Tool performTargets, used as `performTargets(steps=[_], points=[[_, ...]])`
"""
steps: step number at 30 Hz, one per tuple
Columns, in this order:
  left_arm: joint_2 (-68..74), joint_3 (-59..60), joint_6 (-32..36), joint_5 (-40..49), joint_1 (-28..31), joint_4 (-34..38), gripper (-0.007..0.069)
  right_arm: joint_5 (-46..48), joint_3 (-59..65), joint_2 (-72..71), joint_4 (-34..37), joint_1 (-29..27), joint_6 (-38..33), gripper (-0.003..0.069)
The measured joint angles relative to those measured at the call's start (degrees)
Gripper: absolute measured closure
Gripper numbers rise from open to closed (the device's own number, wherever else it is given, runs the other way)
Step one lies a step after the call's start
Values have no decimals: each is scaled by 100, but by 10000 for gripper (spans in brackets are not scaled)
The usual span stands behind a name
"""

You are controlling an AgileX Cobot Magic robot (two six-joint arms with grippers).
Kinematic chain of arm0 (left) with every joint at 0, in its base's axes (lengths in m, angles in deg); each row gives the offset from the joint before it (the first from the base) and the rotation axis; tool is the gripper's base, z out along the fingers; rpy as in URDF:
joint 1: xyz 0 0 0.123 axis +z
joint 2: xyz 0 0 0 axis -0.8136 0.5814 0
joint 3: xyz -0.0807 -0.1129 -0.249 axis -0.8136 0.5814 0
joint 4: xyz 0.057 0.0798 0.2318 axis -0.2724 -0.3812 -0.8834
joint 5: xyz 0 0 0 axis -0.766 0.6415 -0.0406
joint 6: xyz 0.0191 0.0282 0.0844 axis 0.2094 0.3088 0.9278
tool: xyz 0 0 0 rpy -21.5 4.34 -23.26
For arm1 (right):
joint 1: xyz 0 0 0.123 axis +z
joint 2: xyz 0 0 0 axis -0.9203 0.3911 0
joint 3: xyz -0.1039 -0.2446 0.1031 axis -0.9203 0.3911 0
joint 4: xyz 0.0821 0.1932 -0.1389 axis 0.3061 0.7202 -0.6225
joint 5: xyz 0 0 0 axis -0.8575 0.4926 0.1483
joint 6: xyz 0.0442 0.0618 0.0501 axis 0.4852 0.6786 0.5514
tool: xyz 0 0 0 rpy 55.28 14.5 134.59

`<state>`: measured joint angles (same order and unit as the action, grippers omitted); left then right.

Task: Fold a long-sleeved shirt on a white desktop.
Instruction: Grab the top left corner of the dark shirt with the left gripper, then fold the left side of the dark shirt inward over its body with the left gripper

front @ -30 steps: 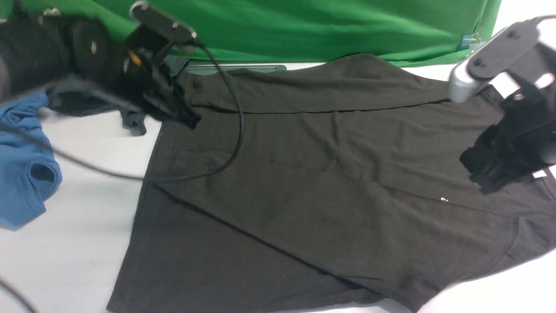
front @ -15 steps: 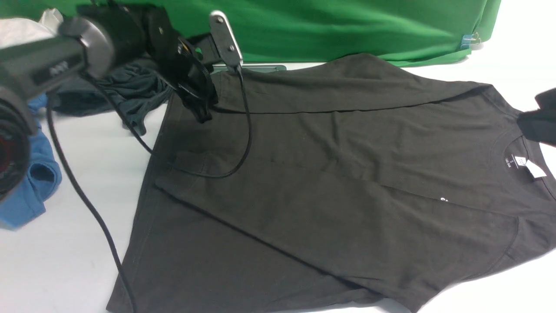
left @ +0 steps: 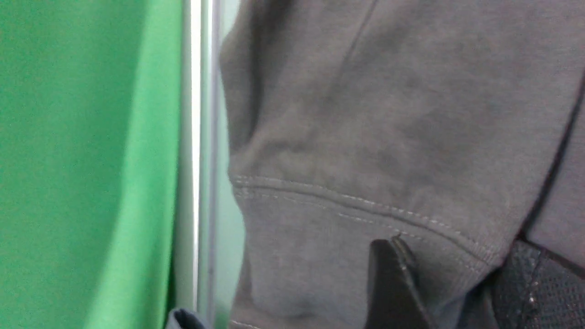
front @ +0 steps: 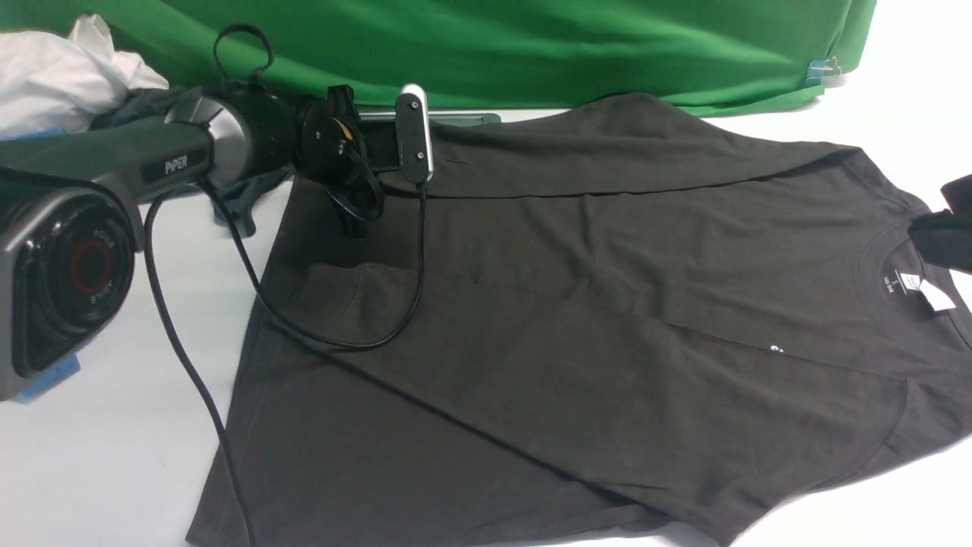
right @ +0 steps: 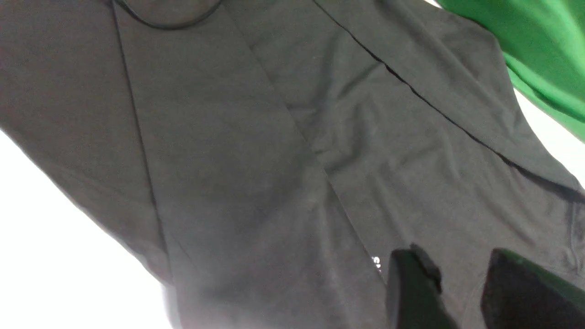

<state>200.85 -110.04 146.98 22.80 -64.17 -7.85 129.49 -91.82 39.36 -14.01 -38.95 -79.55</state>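
shirt state: the long-sleeved shirt (front: 577,304) lies flat on the white desktop (front: 114,456) with both sleeves laid across the body. collar end is toward the right fingers, hem end toward the left ones. sleeves look already folded in, so the cloth makes a plain rectangle for the cross folds to come.

left gripper (left: 457,258): fingers (left: 388,283) stand wide apart. the far sleeve's cuff (left: 320,274) lies between and just under them, its stitched seam just beyond the tips. no pinch visible; the cloth looks slack, not lifted. likely placed here because the cuff sits at the shirt's far hem corner, close to the grey cable slot (left: 199,137) and green backdrop (left: 82,160). a next fold would need to catch that corner.

right gripper (right: 454,258): fingers (right: 411,292) part-open with a moderate gap and nothing between them. the shirt is well below the tips, and the white chest print (right: 375,264) shows just beside one finger. it hangs clear near the collar end, probably to keep off the cloth.

risk: the left arm's cable (front: 364,347) drapes across the hem side and could drag the fabric.
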Motion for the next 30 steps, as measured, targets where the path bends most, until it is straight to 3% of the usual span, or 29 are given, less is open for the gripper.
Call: performTargets(steps=[6,11,15,21,28,30], points=[[99,0,10,-540,0,-26,427,0,6,0,0,0,231,439],[98,0,10,-606,0,-21,564,0,6,0,0,0,379,439],[-24,0,-70,-83,0,1,582,-44,6,5,0,0,545,440],[-721,0,-798,1048,-59,39,582,-637,6,442,0,0,976,449],[-1161,0,-1010,2058,-112,33,582,-1456,6,1754,-3,-153,159,328],[-1297,0,-1099,2245,-137,15,582,-2097,6,2326,-2,-485,-387,226]])
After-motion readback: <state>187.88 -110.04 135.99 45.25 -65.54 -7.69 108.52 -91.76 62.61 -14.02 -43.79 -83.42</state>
